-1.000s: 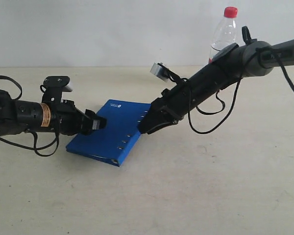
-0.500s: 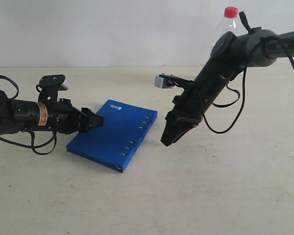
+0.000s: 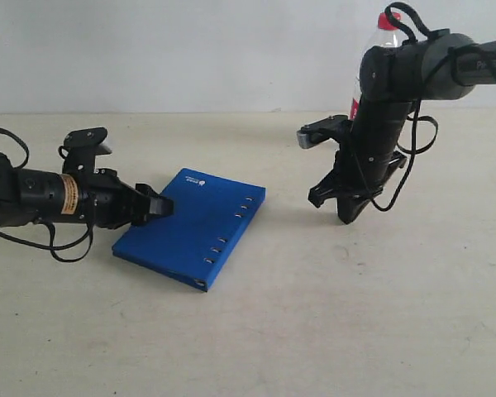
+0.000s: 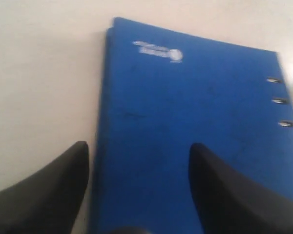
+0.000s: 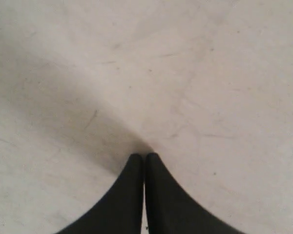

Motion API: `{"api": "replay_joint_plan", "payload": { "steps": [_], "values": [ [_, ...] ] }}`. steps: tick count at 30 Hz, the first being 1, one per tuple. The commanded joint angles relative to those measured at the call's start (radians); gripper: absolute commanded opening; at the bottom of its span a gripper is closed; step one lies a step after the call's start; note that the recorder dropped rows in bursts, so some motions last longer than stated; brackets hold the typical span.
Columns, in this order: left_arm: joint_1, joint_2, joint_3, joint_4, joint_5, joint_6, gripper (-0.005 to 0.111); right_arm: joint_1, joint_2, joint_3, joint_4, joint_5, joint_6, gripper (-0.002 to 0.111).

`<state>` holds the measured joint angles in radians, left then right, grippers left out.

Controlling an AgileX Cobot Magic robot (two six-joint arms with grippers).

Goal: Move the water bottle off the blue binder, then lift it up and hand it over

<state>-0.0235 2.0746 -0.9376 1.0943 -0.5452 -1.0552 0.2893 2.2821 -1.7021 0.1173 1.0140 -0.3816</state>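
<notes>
The bottle stands upright well beyond the binder, off it and on the far side from the camera. The right arm crosses in front of the bottle and hides most of it. Only its red cap and part of its clear upper body show above and beside the arm, so I cannot tell how its base sits.

The binder lies flat on the pale surface. Its white logo is at its far corner. A row of small holes runs along the edge that faces the right arm.

The left fingers are at the opposite edge of the binder, reaching in low and slanting down. In the left wrist view they are spread open. One is over the bare surface just outside the binder's edge and the other is over the blue cover, with nothing gripped between them. Whether either one touches the binder is unclear.

The right fingers point down at the surface, well apart from the holed edge of the binder and between it and the bottle. In the right wrist view they are pressed together and hold nothing. Only bare surface lies below their tips.
</notes>
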Motion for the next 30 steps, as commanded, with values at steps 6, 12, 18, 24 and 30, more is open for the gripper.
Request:
{"api": "replay_joint_plan", "payload": {
  "steps": [6, 12, 18, 24, 30],
  "values": [
    [0.002, -0.002, -0.005, 0.241, -0.364, -0.138, 0.056, -0.001, 0.002, 0.005, 0.312, 0.037, -0.274, 0.0],
    [0.012, -0.002, -0.005, 0.251, -0.472, -0.139, 0.056, -0.001, -0.013, 0.005, 0.309, 0.099, -0.307, 0.0],
    [0.039, -0.002, -0.005, 0.26, -0.317, -0.167, 0.056, -0.001, -0.099, 0.005, 0.304, 0.124, -0.308, 0.0],
    [0.041, -0.002, -0.005, 0.26, -0.315, -0.16, 0.056, -0.001, -0.212, 0.005, 0.314, 0.112, -0.296, 0.0],
    [0.03, -0.002, -0.005, 0.263, -0.127, -0.241, 0.056, -0.001, -0.225, 0.005, 0.348, 0.07, -0.281, 0.0]
  ]
}}
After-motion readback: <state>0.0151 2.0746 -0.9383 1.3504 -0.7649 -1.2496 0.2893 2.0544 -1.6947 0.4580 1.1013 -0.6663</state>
